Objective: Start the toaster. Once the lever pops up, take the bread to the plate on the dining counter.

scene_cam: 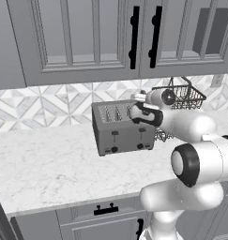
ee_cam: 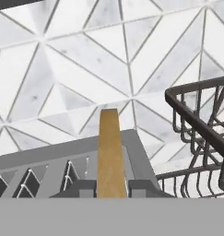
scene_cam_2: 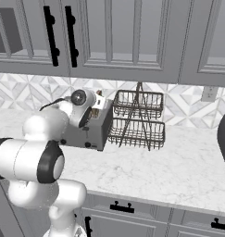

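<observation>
- The tool [ee_cam: 111, 186] was clamped on the bread [ee_cam: 110, 152] over the toaster [scene_cam: 121, 127] — the lifting-out step.
- Next, likely: lift it clear — then carry it to the plate.

No text, label, brand, number or sign can be read in any view. The toaster [scene_cam: 121, 127] front is seen plain grey, with unmarked levers and knobs; no lettering is borne by the cabinet doors [scene_cam: 92, 37], the patterned wall tiles [ee_cam: 85, 60] or the wire rack [scene_cam_2: 138, 119].
</observation>
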Robot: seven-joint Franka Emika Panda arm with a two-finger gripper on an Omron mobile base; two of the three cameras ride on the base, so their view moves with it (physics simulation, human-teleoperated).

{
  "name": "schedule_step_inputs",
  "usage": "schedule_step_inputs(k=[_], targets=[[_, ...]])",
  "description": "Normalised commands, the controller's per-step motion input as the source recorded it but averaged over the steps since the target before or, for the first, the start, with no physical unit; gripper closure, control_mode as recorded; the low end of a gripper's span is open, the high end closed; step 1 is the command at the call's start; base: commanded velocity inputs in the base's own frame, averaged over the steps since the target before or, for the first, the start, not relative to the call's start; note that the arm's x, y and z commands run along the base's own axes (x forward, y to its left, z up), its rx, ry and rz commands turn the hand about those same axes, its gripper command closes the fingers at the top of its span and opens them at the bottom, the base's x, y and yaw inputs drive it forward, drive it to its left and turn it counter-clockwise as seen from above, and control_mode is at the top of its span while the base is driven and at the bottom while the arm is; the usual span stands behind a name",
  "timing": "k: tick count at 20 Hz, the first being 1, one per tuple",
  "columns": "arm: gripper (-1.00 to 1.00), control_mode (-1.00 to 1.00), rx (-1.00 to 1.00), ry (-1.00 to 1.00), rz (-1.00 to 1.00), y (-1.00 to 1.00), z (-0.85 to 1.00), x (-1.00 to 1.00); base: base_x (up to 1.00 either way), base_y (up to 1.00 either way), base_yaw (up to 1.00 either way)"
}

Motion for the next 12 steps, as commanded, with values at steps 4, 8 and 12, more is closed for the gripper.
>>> schedule_step_inputs(k=[4,8,12], targets=[[1.0,-1.0,0.01,0.0,0.0,0.0,0.89,-0.38,0.0,0.0,0.0],[1.0,-1.0,0.02,0.04,0.0,0.0,0.52,-0.75,0.0,0.0,0.0],[1.0,-1.0,0.02,0.24,0.0,0.0,0.42,-1.0,0.0,0.0,0.0]])
